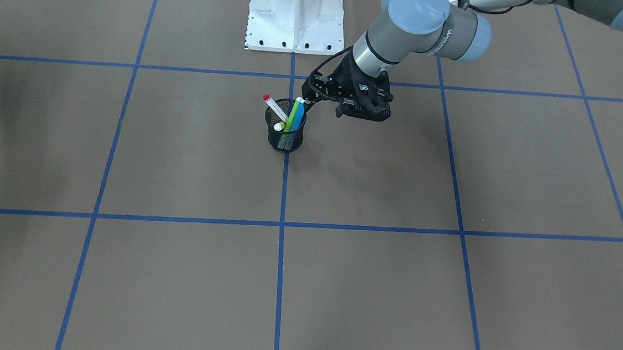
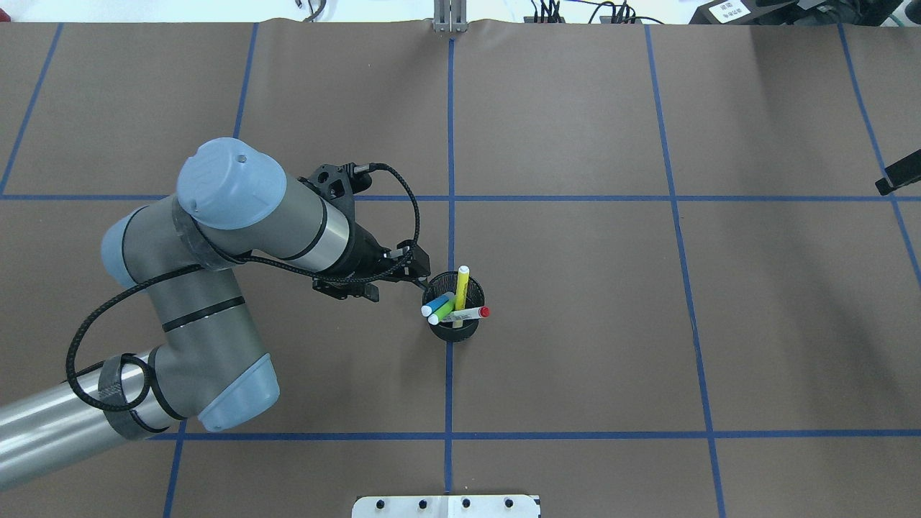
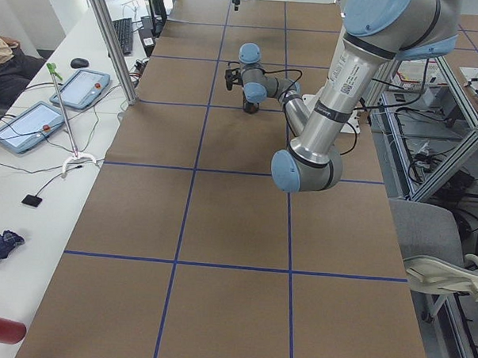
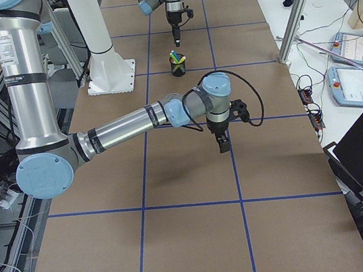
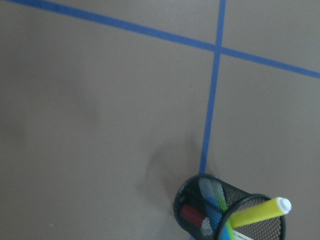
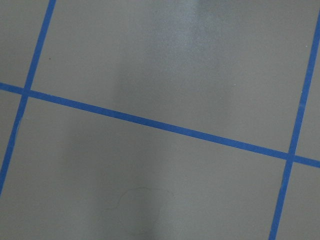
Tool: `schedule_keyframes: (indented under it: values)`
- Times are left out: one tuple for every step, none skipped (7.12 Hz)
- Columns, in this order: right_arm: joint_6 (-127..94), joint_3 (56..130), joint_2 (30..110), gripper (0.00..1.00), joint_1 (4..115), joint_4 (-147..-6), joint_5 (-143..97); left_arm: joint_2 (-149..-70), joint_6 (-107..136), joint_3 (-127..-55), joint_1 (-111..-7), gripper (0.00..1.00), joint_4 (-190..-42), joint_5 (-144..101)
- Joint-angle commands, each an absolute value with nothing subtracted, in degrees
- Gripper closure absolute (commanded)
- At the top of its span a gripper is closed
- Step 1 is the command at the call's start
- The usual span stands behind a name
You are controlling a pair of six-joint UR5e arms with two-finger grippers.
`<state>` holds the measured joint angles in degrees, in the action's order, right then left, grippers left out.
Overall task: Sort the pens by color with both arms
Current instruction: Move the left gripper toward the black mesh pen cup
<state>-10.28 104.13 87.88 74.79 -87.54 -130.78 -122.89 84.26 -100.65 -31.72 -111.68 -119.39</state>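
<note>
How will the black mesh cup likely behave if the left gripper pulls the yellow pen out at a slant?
The black mesh cup looks light, being thin see-through mesh, so it may lift or slide on the brown paper. It is narrow and the yellow pen leans on its rim, so a slanted pull by the left gripper could tip it.

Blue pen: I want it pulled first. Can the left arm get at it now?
Probably yes: left pincer sits by the mesh cup rim, blue pen leaning toward it, nothing between.
</note>
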Motion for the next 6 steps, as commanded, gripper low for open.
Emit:
schedule_keyframes:
  values:
    - [-10.3,104.1,87.9,0.0,74.8,-87.5,-130.8,-124.4,86.6,-99.9,-30.2,0.34,-111.9,-119.4]
    - [-10.3,104.1,87.9,0.0,74.7,-87.5,-130.8,-124.8,86.9,-99.6,-29.0,0.38,-111.9,-119.4]
    - [-10.3,104.0,87.9,0.0,74.7,-87.5,-130.8,-124.7,88.1,-99.6,-28.9,0.44,-112.1,-119.4]
    - [-10.3,104.0,87.9,0.0,74.7,-87.5,-130.8,-124.8,88.1,-99.4,-28.9,0.51,-112.2,-119.4]
    - [-10.3,104.0,87.9,0.0,74.7,-87.5,-130.8,-124.7,88.2,-99.5,-28.9,0.58,-112.3,-119.5]
    - [-10.3,103.9,87.9,0.0,74.7,-87.5,-130.8,-124.8,88.2,-99.6,-28.9,0.62,-112.3,-119.5]
